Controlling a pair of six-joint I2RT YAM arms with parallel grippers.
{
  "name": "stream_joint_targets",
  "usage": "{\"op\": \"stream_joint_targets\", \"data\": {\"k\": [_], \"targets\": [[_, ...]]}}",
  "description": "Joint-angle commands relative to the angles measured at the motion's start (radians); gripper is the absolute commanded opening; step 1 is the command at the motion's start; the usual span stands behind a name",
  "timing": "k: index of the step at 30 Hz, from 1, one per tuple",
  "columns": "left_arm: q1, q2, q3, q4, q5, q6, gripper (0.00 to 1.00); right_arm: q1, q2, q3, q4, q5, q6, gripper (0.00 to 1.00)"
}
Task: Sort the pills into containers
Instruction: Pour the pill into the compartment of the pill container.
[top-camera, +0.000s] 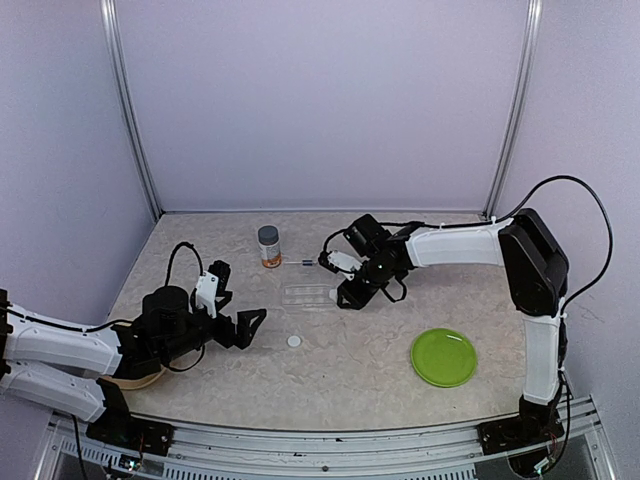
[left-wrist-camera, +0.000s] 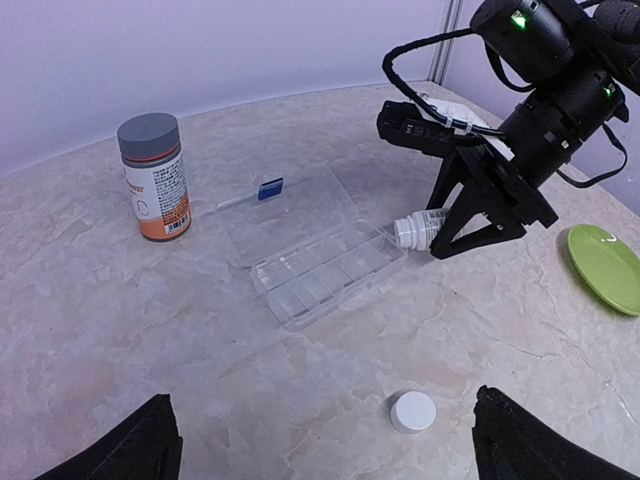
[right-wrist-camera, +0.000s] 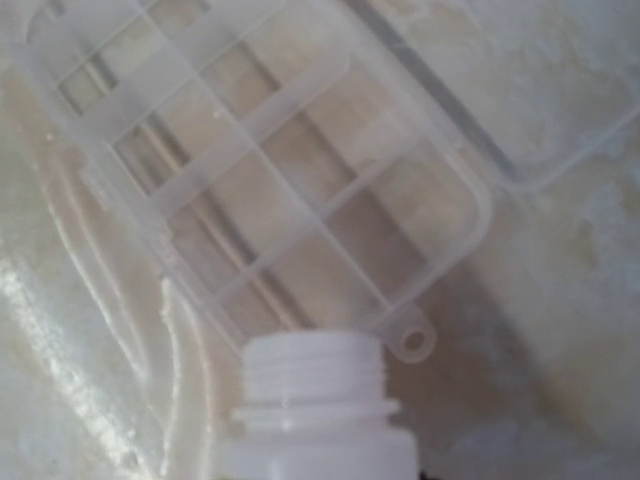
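My right gripper (top-camera: 348, 293) is shut on a small uncapped vial (left-wrist-camera: 420, 228), tipped on its side. The vial's threaded mouth (right-wrist-camera: 315, 365) points at the near end of an open clear compartment box (left-wrist-camera: 325, 270), just short of its hinge tab. The vial's white cap (left-wrist-camera: 413, 411) lies on the table ahead of and below my left gripper (left-wrist-camera: 325, 440), which is open and holds nothing. The clear bottle with grey cap and white-and-orange label (left-wrist-camera: 156, 177) stands upright behind the box. The pills are out of view.
A flat green plate (top-camera: 443, 357) lies at the right front. A thin stick with a blue tab (left-wrist-camera: 269, 188) rests behind the box lid. Purple walls with metal posts enclose the back and sides.
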Motion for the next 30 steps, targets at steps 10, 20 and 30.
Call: {"op": "stream_joint_targets", "data": {"k": [10, 20, 30], "targets": [[0.008, -0.014, 0.022, -0.003, -0.002, 0.010, 0.99, 0.023, 0.019, 0.054, -0.071, 0.026, -0.019, 0.12], [0.008, -0.019, 0.020, -0.005, -0.005, 0.009, 0.99, 0.025, 0.016, 0.047, -0.049, 0.035, -0.017, 0.12], [0.008, -0.015, 0.020, 0.000, -0.005, 0.010, 0.99, 0.026, 0.005, 0.032, -0.016, 0.019, -0.016, 0.12]]}}
